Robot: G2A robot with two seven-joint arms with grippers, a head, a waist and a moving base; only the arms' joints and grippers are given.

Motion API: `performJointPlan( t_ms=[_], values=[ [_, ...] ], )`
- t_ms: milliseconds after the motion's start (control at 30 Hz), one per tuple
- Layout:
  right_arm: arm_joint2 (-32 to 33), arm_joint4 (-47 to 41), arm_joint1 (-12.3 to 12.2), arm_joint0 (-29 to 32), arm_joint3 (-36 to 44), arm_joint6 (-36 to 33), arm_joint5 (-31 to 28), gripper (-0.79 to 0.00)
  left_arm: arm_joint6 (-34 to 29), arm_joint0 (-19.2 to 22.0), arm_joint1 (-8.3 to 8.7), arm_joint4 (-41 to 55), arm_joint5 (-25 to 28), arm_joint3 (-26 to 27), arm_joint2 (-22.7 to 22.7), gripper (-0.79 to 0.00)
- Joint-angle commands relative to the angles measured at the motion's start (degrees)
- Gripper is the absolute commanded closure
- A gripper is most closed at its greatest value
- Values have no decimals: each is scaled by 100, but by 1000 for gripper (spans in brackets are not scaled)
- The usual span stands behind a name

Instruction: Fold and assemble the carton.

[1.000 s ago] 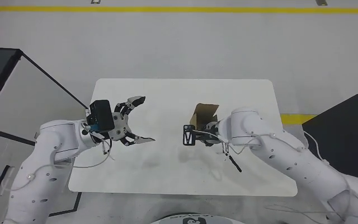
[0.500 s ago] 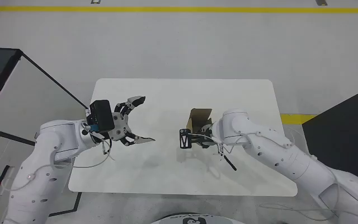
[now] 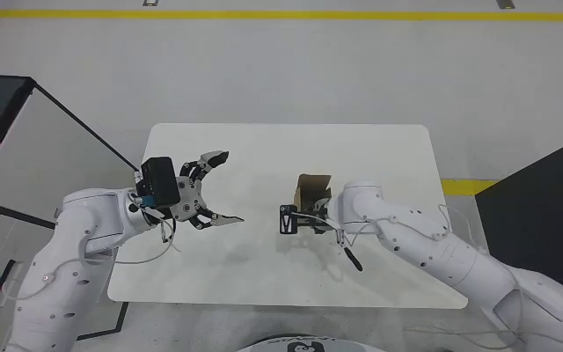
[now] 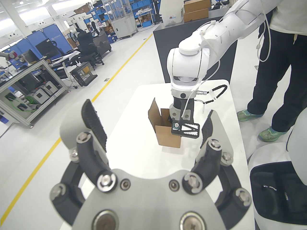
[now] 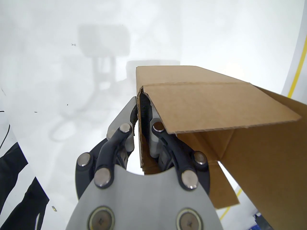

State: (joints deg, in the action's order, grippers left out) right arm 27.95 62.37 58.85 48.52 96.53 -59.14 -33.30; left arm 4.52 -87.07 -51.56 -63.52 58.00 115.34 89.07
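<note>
Well to the left of the carton (image 3: 314, 187), the left arm is bent at the elbow and held high over the table (image 3: 369, 150), its wrist turned so the left gripper (image 3: 229, 188) faces the carton. That gripper's two black ribbed fingers are spread wide and hold nothing. The carton itself is a small brown cardboard box standing upright on the table with its top open. One flap stands up on the side away from the robot, and another lies folded over level. At the carton, the right arm comes in from the right with its elbow out. Its wrist bends down to the carton's near side, the side facing the robot. The right gripper (image 5: 143, 120) is closed tight on one wall of the carton (one finger inside the box, the other outside, the cardboard edge pinched between them). In all there are two arms, two grippers, one carton and one table. The table under the carton is white and smooth with rounded corners. The floor around it is pale grey, with a yellow line (image 3: 281, 14) running across it beyond the carton. Farther behind the carton the left wrist view shows a bright workshop with blue shelving, desks and stacked boxes.
</note>
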Motion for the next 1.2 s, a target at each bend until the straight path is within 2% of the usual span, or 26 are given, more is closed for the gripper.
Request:
performJointPlan(
  t_ms=[0,300,333,367,533,633,667,700,867,1067,1133,1167],
  values=[
    [-30,25,31,-2,-53,12,19,0,0,0,0,0,0,0,0,-785],
    [-117,73,165,-23,-257,-19,89,0,0,0,0,0,0,0,0,-785],
    [-120,76,176,-25,-273,-27,89,-6,0,0,0,0,0,0,0,-785],
    [-120,77,186,-28,-285,-32,87,-52,0,0,0,0,0,0,0,-785],
    [-117,75,229,-22,-341,-60,76,-74,0,0,0,0,0,0,0,-785],
    [-97,89,244,-13,-338,-69,77,-145,0,0,0,0,0,0,0,-785],
    [-82,99,245,-5,-316,-76,89,-197,0,0,0,0,0,0,0,-785],
    [-61,106,242,6,-283,-82,100,-212,0,0,0,0,0,0,0,-785],
    [152,70,171,125,44,-162,150,-391,0,0,0,0,0,0,0,-785],
    [877,-235,-105,520,719,-118,126,-723,0,0,0,0,0,0,0,-785],
    [1241,-367,-238,741,980,-90,73,-785,0,0,0,0,0,0,0,-785],
    [1442,-453,-306,871,1109,-40,50,-785,0,0,0,0,0,0,0,-785]
  ],
)
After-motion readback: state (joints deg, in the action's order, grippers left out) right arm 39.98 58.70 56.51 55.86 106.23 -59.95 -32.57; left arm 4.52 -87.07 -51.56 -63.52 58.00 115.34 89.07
